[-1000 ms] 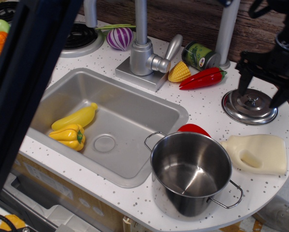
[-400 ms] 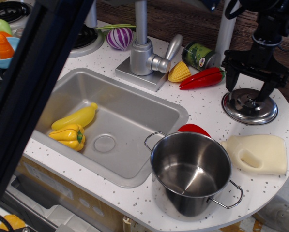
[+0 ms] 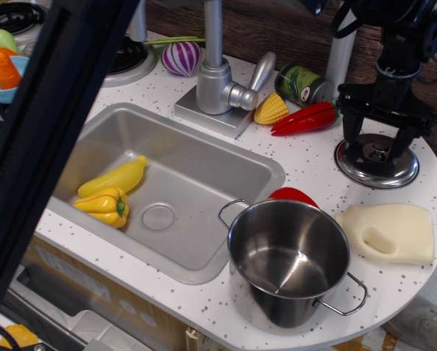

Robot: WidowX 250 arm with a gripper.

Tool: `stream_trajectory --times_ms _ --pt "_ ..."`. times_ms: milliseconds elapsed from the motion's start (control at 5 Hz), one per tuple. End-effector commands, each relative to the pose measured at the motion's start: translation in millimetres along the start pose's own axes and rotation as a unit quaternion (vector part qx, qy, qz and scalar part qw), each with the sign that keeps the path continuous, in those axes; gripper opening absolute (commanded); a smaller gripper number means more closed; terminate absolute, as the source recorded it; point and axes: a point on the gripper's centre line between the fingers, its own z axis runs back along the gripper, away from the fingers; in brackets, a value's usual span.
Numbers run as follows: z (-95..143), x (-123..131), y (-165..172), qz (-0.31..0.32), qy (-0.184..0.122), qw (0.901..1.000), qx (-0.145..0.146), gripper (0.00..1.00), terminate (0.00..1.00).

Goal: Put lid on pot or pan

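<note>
The lid (image 3: pixel 364 168) is round and shiny and lies flat on the white counter at the back right, its small knob facing up. My black gripper (image 3: pixel 378 140) hangs right over it, open, with one finger (image 3: pixel 350 131) left of the knob and the other to its right, not closed on it. The pot (image 3: pixel 288 256) is large, deep and empty. It stands upright at the counter's front edge, in front and to the left of the lid, with wire loop handles on both sides.
A cream jug (image 3: pixel 390 232) lies between lid and pot. A red object (image 3: pixel 291 194) peeks out behind the pot. A red pepper (image 3: pixel 306 118), corn (image 3: pixel 271 110), a green can (image 3: pixel 300 84) and the faucet (image 3: pixel 218 80) stand at the back. The sink (image 3: pixel 203 241) holds yellow vegetables (image 3: pixel 105 205).
My gripper has moved left and down, from the lid's right edge to a spot centred over the knob. The lid and the pot have not moved.
</note>
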Motion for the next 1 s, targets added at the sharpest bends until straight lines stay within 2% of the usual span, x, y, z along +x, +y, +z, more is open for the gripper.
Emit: stream_trajectory --times_ms 0,200,400,600,800 --pt "18.5 8.6 0.0 -0.005 -0.019 0.9998 -0.003 0.00 0.00" --pt "26.0 6.1 -3.4 -0.004 -0.013 0.9999 0.007 0.00 0.00" --pt "55.5 8.5 -7.9 -0.006 0.003 0.9992 0.040 0.00 0.00" --pt "82.2 9.4 -0.2 -0.019 -0.002 0.9982 0.058 0.00 0.00" --pt "116.9 -10.0 2.3 0.010 0.011 0.9978 0.065 0.00 0.00"
